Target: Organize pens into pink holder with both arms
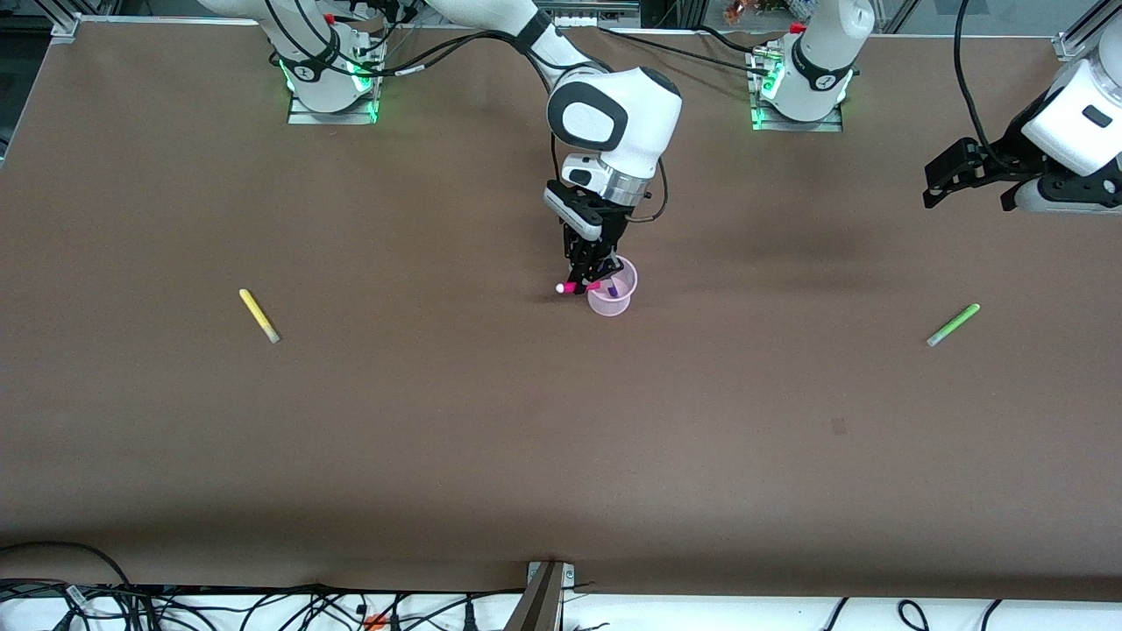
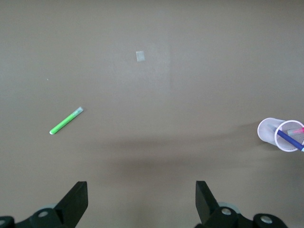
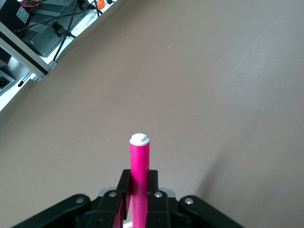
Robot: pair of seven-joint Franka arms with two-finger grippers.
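Note:
My right gripper [image 1: 596,276] is shut on the magenta-pink pen [image 1: 574,287], right over the rim of the pink holder [image 1: 611,298] near the table's middle. The pen lies almost level, with its white end pointing toward the right arm's end of the table. In the right wrist view the pen [image 3: 139,175] stands clamped between the jaws [image 3: 139,183]. The purple pen [image 1: 613,287] leans inside the holder, and also shows in the left wrist view [image 2: 289,139] in the holder [image 2: 271,130]. My left gripper [image 1: 936,182] hangs open and empty, waiting over the left arm's end of the table [image 2: 141,199].
The yellow pen [image 1: 259,315] lies flat toward the right arm's end of the table. The light green pen [image 1: 954,324] lies flat toward the left arm's end [image 2: 66,121]. A small mark [image 1: 839,426] is on the brown tabletop. Cables run along the edge nearest the front camera.

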